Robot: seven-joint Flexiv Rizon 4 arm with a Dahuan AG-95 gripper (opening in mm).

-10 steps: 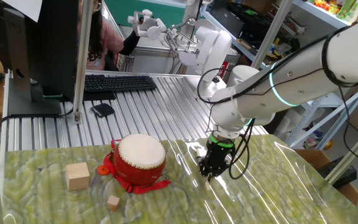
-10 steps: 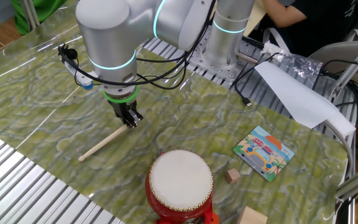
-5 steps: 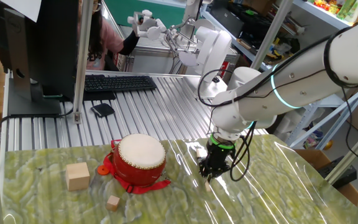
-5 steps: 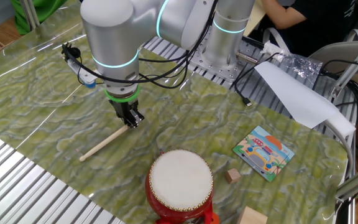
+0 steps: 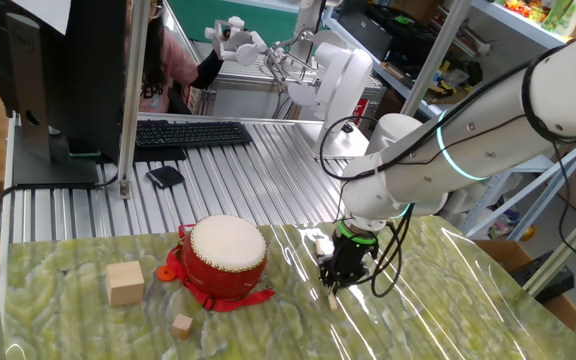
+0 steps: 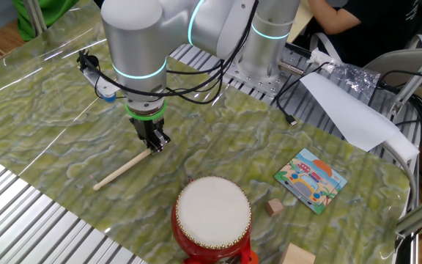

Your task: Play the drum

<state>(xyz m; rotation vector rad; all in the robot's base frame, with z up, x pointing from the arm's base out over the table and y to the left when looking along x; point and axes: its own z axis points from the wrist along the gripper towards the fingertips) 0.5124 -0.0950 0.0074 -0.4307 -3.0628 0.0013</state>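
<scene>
step: picking up drumstick [image 6: 123, 169]. gripper [image 6: 154, 146] jaws pinching its upper end on desk [image 6: 50, 110]. next, likely: lift, carry over drum [image 6: 212, 218], strike.

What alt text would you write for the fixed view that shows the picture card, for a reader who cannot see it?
A silver robot arm lowers its pincer onto the upper end of a thin wooden stick lying on a green marbled table. Nearer the camera stands a red drum with a cream head; to its right are a picture card and a small wooden cube.
</scene>
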